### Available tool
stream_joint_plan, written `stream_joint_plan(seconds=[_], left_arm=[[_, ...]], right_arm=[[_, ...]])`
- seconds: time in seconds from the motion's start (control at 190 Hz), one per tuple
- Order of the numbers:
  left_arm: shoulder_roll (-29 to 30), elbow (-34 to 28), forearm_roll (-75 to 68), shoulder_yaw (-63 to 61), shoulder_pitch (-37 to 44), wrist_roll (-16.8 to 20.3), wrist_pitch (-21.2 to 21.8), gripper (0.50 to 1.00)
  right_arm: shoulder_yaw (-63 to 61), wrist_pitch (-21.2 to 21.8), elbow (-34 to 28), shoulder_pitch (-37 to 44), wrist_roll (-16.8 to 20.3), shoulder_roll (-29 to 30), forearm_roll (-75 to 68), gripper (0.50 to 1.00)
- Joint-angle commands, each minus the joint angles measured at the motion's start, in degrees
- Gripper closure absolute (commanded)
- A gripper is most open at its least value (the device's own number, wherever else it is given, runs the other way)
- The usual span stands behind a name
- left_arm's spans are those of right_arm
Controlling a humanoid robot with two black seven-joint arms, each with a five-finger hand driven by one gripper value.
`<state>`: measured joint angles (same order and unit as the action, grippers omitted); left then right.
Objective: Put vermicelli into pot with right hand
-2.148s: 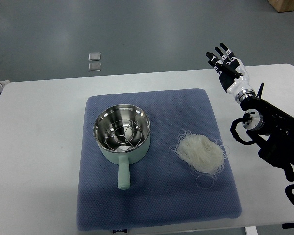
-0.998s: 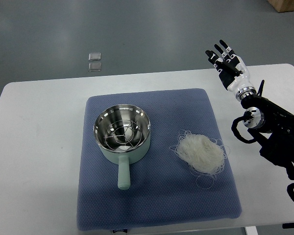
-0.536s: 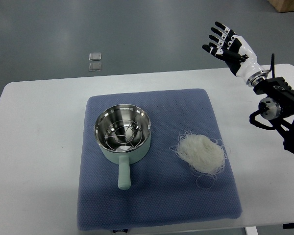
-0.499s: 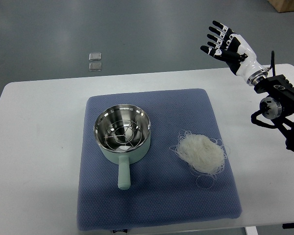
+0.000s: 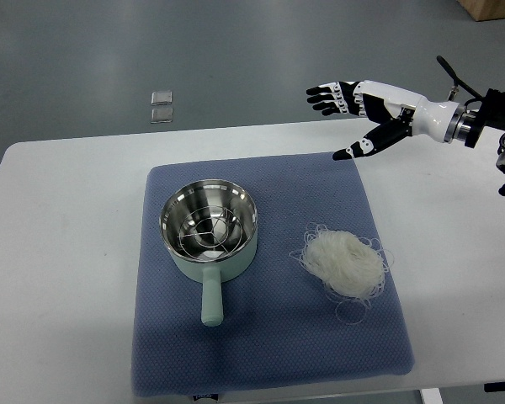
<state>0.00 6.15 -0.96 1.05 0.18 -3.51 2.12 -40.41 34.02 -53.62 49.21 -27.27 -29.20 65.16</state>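
Since the earlier frame, the right hand (image 5: 362, 105) has been swung leftward and laid out flat at the upper right, fingers spread, nothing grasped. On the white table (image 5: 67, 252) a blue mat (image 5: 269, 353) is spread. At its centre-left the pot (image 5: 209, 231) is seen; the vermicelli (image 5: 345, 261) is heaped centre-right, apart from it.

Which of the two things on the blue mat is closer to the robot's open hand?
The vermicelli, the white tangle on the mat's right side, lies nearer the right hand; the pot sits further left.
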Motion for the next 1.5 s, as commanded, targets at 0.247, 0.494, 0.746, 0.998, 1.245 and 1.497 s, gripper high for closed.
stream_joint_plan(seconds=[0.247, 0.494, 0.746, 0.998, 1.245, 1.497], left_arm=[[0.0, 0.0, 0.0, 0.0, 0.0, 0.0, 0.0, 0.500], [0.0, 0.0, 0.0, 0.0, 0.0, 0.0, 0.0, 0.500], [0.0, 0.0, 0.0, -0.1, 0.0, 0.0, 0.0, 0.500], [0.0, 0.0, 0.0, 0.0, 0.0, 0.0, 0.0, 0.500], [0.0, 0.0, 0.0, 0.0, 0.0, 0.0, 0.0, 0.500], [0.0, 0.0, 0.0, 0.0, 0.0, 0.0, 0.0, 0.500]], right_arm=[[5.3, 1.0, -3.9, 10.1, -2.6, -3.9, 21.2, 0.579], [8.6, 1.0, -12.3, 13.3, -6.9, -6.4, 21.1, 0.579], [7.7, 1.0, -14.7, 9.5, -7.7, -5.3, 15.7, 0.579], [8.8, 1.0, -14.7, 5.5, -7.7, -6.1, 16.9, 0.579], [6.8, -5.7, -10.7, 5.7, -7.7, -6.9, 16.0, 0.577], [2.2, -16.8, 1.2, 6.3, 0.4, -6.0, -10.0, 0.576]])
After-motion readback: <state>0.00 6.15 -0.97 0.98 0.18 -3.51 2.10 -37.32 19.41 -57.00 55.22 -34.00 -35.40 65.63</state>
